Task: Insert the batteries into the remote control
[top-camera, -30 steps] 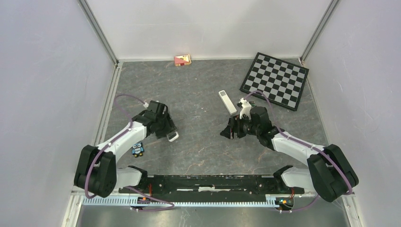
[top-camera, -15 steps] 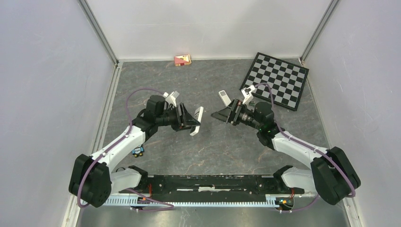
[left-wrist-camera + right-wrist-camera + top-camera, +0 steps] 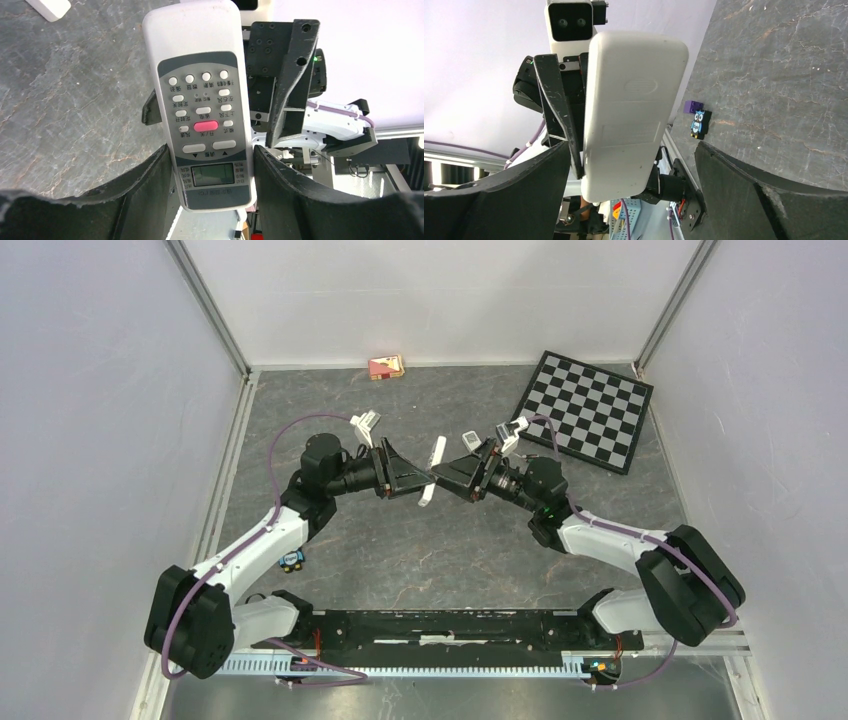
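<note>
Remote control [image 3: 202, 110]: one, in left tool [image 3: 210, 167]

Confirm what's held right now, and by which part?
Left gripper holds the remote by its side edges at the display end. Right gripper open, holding nothing.

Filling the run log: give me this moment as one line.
left gripper: shut on white remote, held above table | right gripper: open, facing remote's back | batteries: none in view
</note>
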